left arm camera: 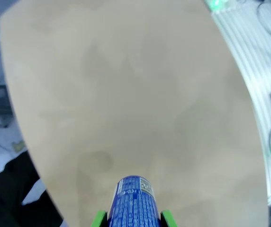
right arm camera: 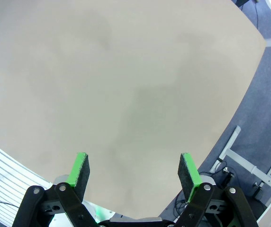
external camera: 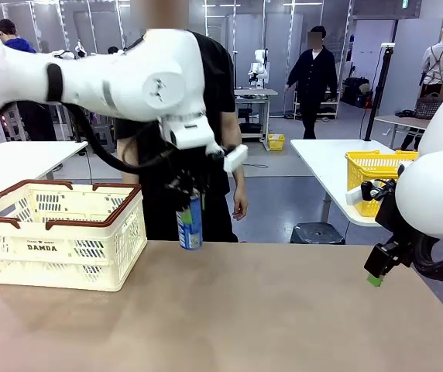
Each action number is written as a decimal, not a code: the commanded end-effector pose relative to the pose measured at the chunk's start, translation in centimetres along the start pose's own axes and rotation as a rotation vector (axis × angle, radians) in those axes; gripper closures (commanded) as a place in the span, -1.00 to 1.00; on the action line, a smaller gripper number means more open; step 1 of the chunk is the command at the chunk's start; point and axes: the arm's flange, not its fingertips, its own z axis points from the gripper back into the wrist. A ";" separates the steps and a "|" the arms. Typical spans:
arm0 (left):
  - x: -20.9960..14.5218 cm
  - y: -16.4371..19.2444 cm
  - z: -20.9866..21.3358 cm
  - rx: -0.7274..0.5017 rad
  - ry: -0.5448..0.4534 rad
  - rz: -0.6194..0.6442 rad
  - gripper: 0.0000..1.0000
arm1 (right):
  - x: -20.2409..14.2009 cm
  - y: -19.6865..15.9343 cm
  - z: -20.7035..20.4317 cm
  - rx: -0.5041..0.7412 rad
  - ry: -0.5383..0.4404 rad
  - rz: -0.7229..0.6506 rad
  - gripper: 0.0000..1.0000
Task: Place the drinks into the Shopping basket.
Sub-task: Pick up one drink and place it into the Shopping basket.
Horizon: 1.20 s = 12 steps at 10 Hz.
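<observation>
A slim blue can (external camera: 190,222) with white lettering hangs upright above the table's far edge, and my left gripper (external camera: 186,194) is shut on its upper part. In the left wrist view the blue can (left arm camera: 133,201) sits between the green pads (left arm camera: 97,218), high over the bare tabletop. The cream-white Shopping basket (external camera: 97,252) with brown rim and "DAMDA" on its side stands at the left of the table, just left of the held can. My right gripper (right arm camera: 134,171) stands open with nothing between its fingers; it is at the table's right edge (external camera: 376,271).
A person in black stands right behind the held can at the far side of the table (external camera: 283,310). A yellow mesh basket (external camera: 376,174) sits on another table at the back right. The tan tabletop spreads wide between the basket and my right arm.
</observation>
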 end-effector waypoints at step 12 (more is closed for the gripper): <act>-19.0 -6.6 11.1 0.141 0.032 0.600 0.74 | 0.0 0.0 0.0 0.002 0.002 0.001 -0.87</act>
